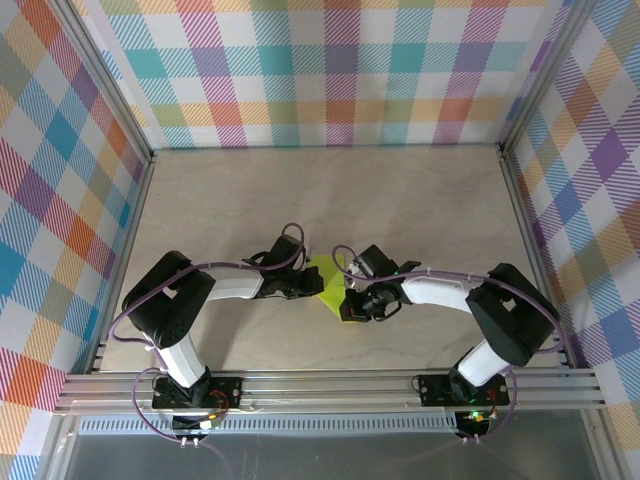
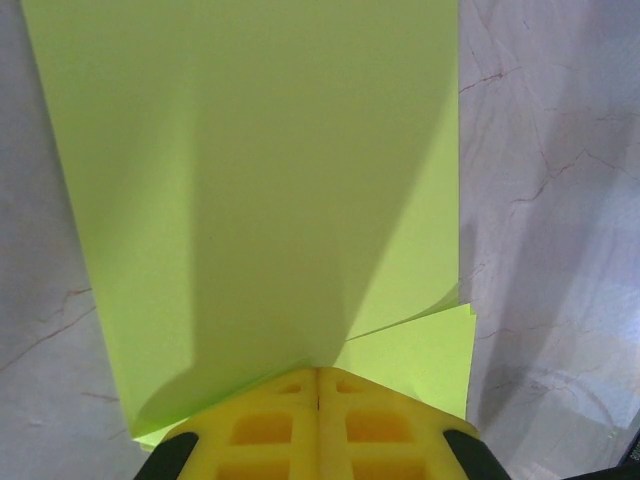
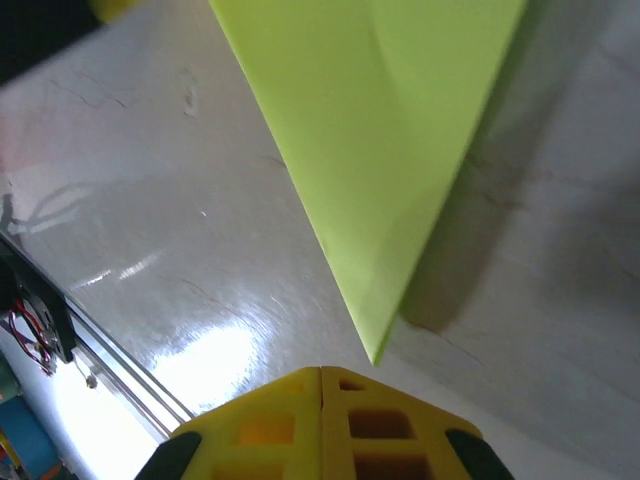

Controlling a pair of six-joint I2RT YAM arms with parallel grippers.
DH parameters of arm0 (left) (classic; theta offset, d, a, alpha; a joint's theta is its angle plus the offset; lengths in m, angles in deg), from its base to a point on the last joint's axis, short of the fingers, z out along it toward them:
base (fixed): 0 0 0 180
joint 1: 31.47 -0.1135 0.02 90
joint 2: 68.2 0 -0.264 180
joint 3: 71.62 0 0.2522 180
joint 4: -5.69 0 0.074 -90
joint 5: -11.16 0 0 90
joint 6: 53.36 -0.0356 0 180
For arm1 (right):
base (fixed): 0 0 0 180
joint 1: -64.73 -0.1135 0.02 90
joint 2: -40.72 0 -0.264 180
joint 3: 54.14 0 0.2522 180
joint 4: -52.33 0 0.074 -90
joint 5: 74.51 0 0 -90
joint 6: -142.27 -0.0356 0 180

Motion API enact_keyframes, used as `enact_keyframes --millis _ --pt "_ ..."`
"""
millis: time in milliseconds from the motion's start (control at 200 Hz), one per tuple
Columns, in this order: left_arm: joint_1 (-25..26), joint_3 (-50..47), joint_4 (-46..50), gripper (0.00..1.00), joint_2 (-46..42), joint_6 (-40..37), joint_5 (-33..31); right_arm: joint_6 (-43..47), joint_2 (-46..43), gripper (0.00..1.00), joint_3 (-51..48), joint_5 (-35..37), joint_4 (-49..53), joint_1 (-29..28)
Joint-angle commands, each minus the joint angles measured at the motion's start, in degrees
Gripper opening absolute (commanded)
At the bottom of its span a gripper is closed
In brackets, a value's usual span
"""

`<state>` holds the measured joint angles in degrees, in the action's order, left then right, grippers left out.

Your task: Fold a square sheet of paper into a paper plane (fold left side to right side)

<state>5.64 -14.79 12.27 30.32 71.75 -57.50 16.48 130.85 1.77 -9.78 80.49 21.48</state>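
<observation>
Left wrist: lime paper (image 2: 260,200), near edge in closed left claw (image 2: 318,372)

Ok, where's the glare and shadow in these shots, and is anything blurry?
Right wrist view: a bright glare patch on the table lower left, a dark shadow beside the sheet of paper, top-left corner blurred. Left wrist view: a broad shadow wedge darkens the sheet's middle. Top view: even light, sharp.

Top view: we look down from above and behind the arm bases (image 1: 195,385). Wrist views sit close over the table (image 1: 400,200), facing down at it. All three share the lime paper sheet (image 1: 328,283).
</observation>
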Motion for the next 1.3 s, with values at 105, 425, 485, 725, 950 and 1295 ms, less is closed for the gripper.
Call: enact_keyframes --millis 105,425,485,725,950,1295 --pt "0.17 -0.29 6.15 0.0 0.39 -0.83 -3.94 0.18 3.97 0.0 2.88 1.39 -1.05 -0.44" --pt "0.2 -0.4 5.78 0.0 0.25 -0.58 -4.0 -0.45 5.0 0.0 0.51 2.2 1.14 -0.44" --pt "0.22 -0.26 5.8 0.0 0.12 -0.41 -3.94 -0.55 4.26 0.0 -0.46 1.75 1.75 -0.44" --pt "0.25 1.02 4.09 0.03 -1.01 1.4 -2.42 0.85 -0.38 0.0 -1.43 0.01 4.45 -0.35" --pt "0.01 4.96 4.24 0.25 -3.71 1.47 0.48 2.41 -5.66 0.08 -0.6 -3.8 1.35 5.41" --pt "-6.07 3.64 8.4 0.54 -10.12 -3.03 -2.48 15.08 -2.02 0.5 3.73 -3.33 -4.24 12.18"
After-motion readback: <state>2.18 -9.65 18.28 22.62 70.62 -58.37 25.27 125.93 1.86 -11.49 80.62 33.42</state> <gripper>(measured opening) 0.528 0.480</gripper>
